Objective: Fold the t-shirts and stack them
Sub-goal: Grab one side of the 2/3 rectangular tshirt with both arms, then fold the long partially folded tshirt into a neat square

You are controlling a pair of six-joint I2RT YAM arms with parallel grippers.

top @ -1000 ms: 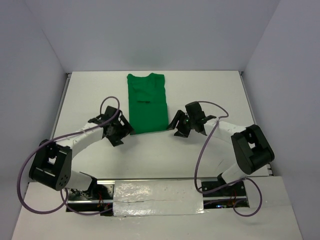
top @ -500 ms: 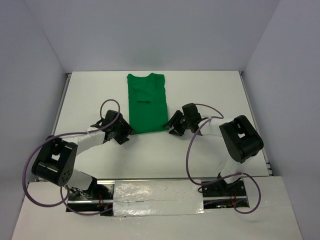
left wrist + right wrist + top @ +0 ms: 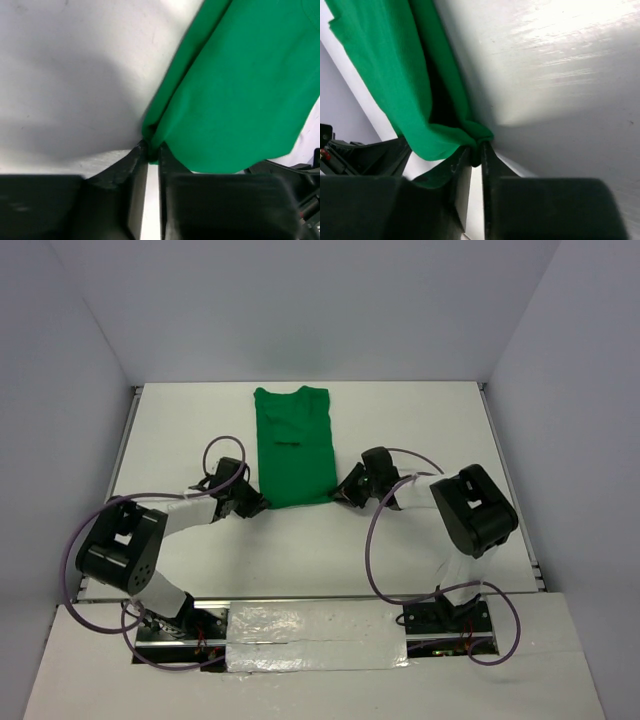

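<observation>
A bright green t-shirt (image 3: pixel 293 445), folded into a long narrow strip, lies flat on the white table with its collar at the far end. My left gripper (image 3: pixel 258 504) is down at its near left corner, and in the left wrist view the jaws are shut on the green hem (image 3: pixel 152 150). My right gripper (image 3: pixel 340 496) is at the near right corner. There the right wrist view shows a bunched fold of green cloth (image 3: pixel 479 142) pinched between the fingertips. Both near corners are slightly gathered.
The white table (image 3: pixel 420 430) is walled by pale panels at the back and both sides. Purple cables (image 3: pixel 215 448) loop over both arms. The arm bases stand on a taped strip (image 3: pixel 315 635) at the near edge.
Both grippers slid inward to the shirt's near corners and closed on the cloth. The arms lowered and stretched forward. The shirt itself has not shifted.
</observation>
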